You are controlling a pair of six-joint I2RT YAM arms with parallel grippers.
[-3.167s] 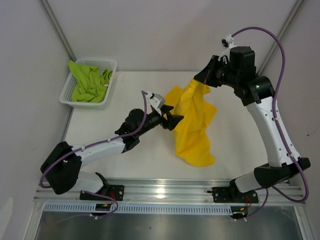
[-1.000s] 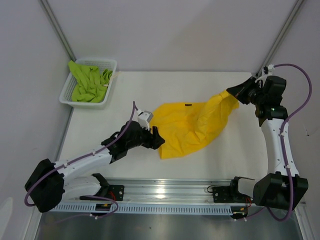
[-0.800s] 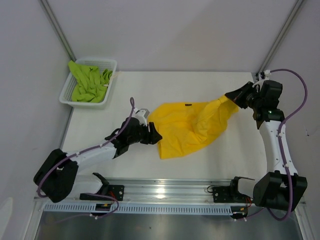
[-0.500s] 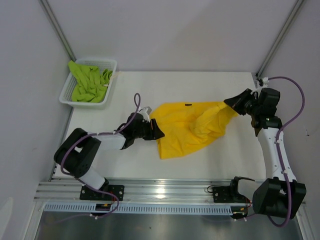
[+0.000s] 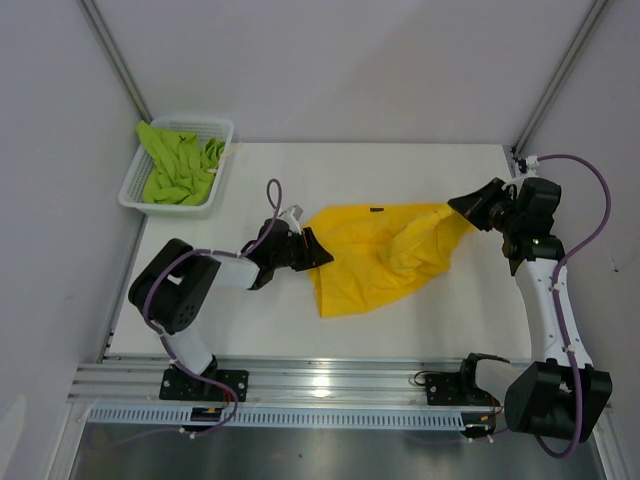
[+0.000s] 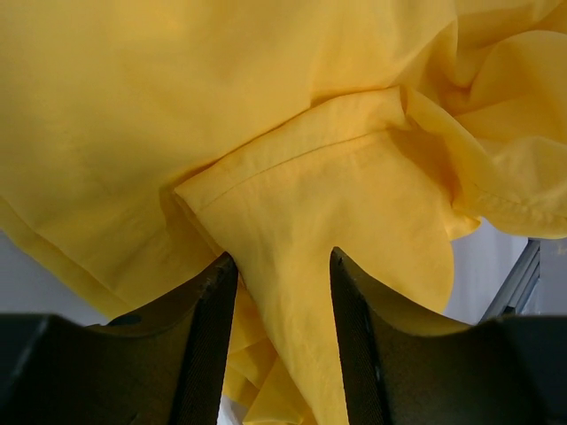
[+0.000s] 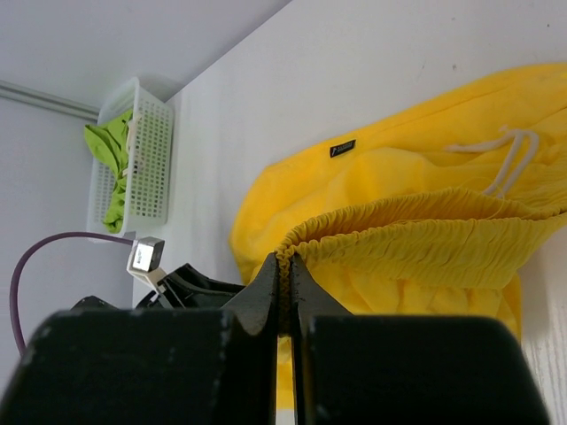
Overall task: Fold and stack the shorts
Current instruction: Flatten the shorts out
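The yellow shorts (image 5: 380,255) lie spread across the middle of the table, stretched toward the right. My right gripper (image 5: 462,205) holds their gathered waistband well above the table at the far right, and in the right wrist view this gripper (image 7: 285,261) is shut on the elastic edge of the yellow shorts (image 7: 425,239), with the white drawstring (image 7: 500,150) lying beyond. My left gripper (image 5: 318,252) is at their left edge. In the left wrist view it (image 6: 279,261) stands open with a hemmed fold of the yellow shorts (image 6: 310,177) between its fingers. The lime green shorts (image 5: 180,165) sit bunched in the basket.
The white mesh basket (image 5: 222,125) stands at the far left corner of the table, and the right wrist view shows the basket (image 7: 151,159) too. Grey walls close in the back and both sides. A metal rail runs along the near edge.
My left gripper has slid up to the yellow shorts' left edge and its jaws have narrowed around a fold. The right gripper has drawn the waistband rightward and now holds still.
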